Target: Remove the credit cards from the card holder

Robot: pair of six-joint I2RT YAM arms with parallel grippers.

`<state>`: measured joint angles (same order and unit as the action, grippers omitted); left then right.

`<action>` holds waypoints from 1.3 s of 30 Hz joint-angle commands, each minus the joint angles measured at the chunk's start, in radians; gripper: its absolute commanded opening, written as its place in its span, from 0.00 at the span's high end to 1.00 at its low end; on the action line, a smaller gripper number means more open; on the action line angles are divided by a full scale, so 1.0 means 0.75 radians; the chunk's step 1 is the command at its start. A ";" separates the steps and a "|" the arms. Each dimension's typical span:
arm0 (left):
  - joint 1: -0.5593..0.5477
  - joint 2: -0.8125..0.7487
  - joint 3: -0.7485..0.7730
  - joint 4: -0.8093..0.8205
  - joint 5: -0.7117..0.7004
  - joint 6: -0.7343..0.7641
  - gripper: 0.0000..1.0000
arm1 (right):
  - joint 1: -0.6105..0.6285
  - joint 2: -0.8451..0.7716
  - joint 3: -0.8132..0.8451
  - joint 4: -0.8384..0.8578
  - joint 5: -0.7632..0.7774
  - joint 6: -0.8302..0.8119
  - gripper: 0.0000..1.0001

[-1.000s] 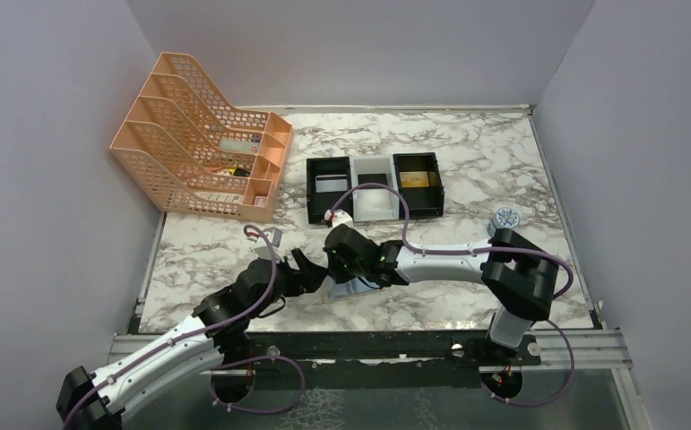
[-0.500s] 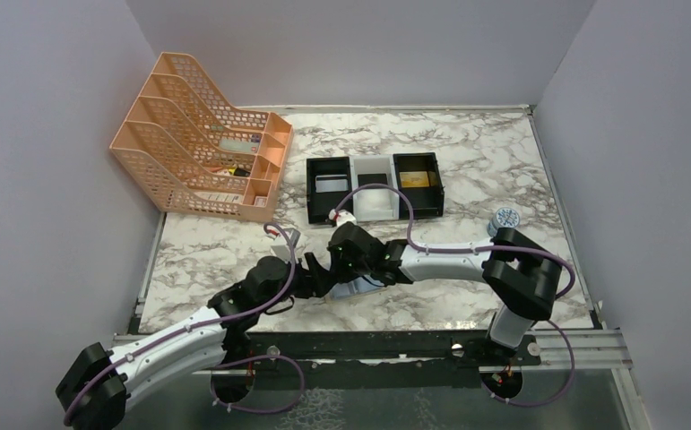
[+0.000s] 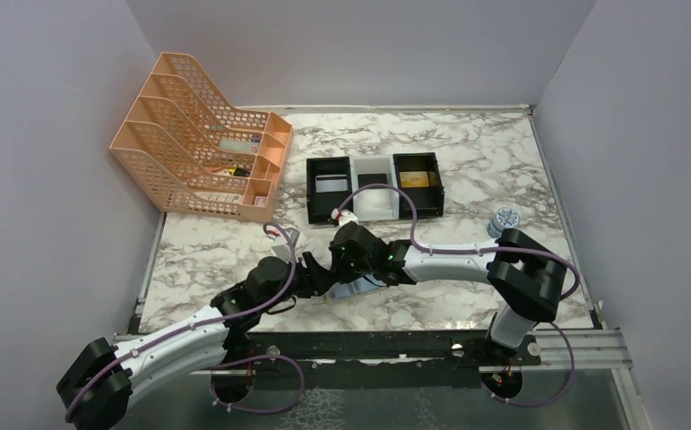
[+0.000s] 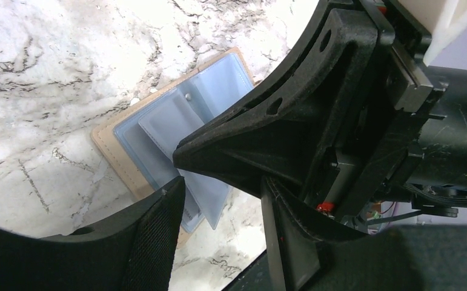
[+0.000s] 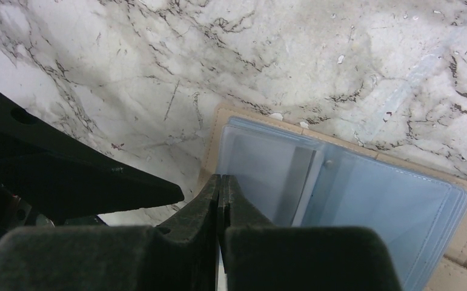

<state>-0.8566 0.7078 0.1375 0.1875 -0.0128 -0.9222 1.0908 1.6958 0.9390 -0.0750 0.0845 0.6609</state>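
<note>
on the marble table (image 3: 467, 161), lower centre of the top view, the card holder (image 5: 364, 200) lies open, its long axis running toward the right and slightly up. the right gripper (image 5: 221, 188), fingers pressed together, sits at its left edge; the left gripper (image 4: 221, 185) gapes nearby.

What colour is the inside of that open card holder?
Pale grey-blue inside the card holder, with a tan edge; clearest in the right wrist view.

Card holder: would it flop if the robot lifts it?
Probably floppy: the card holder lies open flat, thin plastic sleeves fanned out. Likely light, being so thin. It may slide on the smooth marble table.
</note>
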 commanded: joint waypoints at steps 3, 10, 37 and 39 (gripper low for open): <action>0.003 -0.146 -0.006 -0.193 -0.060 -0.015 0.48 | -0.022 -0.041 -0.011 0.079 -0.038 0.031 0.99; 0.003 -0.278 -0.016 -0.331 -0.074 -0.024 0.47 | -0.027 -0.042 -0.008 0.078 -0.043 0.033 0.99; 0.003 0.406 0.057 0.333 0.076 0.112 0.77 | -0.031 -0.086 -0.013 0.087 -0.092 0.034 0.97; 0.004 0.410 0.052 0.333 0.056 0.096 0.81 | -0.032 -0.105 -0.011 0.066 -0.073 0.020 0.91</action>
<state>-0.8566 1.0023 0.1551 0.3698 0.0158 -0.8494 1.0668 1.6661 0.9371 -0.0441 0.0349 0.6842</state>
